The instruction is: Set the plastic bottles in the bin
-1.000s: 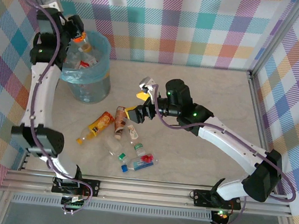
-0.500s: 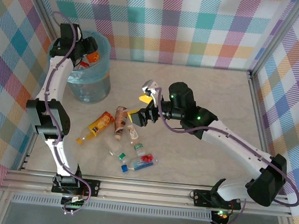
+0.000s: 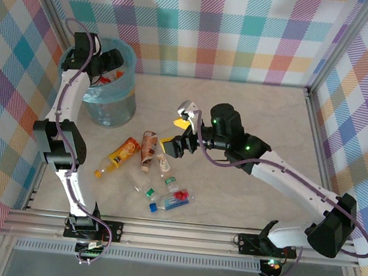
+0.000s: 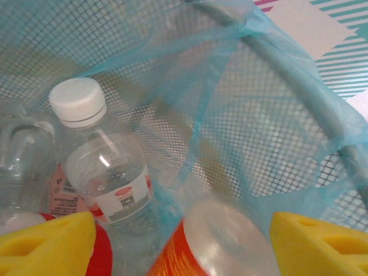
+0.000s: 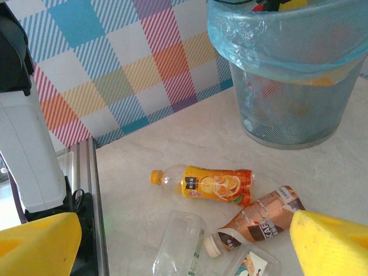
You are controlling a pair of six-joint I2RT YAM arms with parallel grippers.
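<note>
The bin (image 3: 111, 97), lined with a light blue bag, stands at the far left. My left gripper (image 3: 111, 64) hangs open over its mouth. Inside the bin (image 4: 276, 144), an orange-labelled bottle (image 4: 221, 244) sits loose between the gripper's (image 4: 184, 247) spread yellow pads (image 4: 49, 241), beside a white-capped bottle (image 4: 100, 167). Several plastic bottles lie mid-table: an orange one (image 3: 122, 152), a brown one (image 3: 148, 150), clear ones (image 3: 162, 164) and a blue-capped one (image 3: 170, 203). My right gripper (image 3: 174, 139) hovers open just above and right of the brown bottle (image 5: 265, 221), near the orange one (image 5: 214, 184).
The left arm's white link (image 5: 29, 149) rises beside the table's metal edge rail (image 5: 92, 190). Checked cloth walls (image 3: 248, 33) close the back and sides. Bare tabletop (image 3: 272, 114) lies to the right of the pile.
The left gripper swung down from above the bin's rim into its mouth and opened, letting go of the orange-labelled bottle. The right gripper drifted slightly right, still open.
</note>
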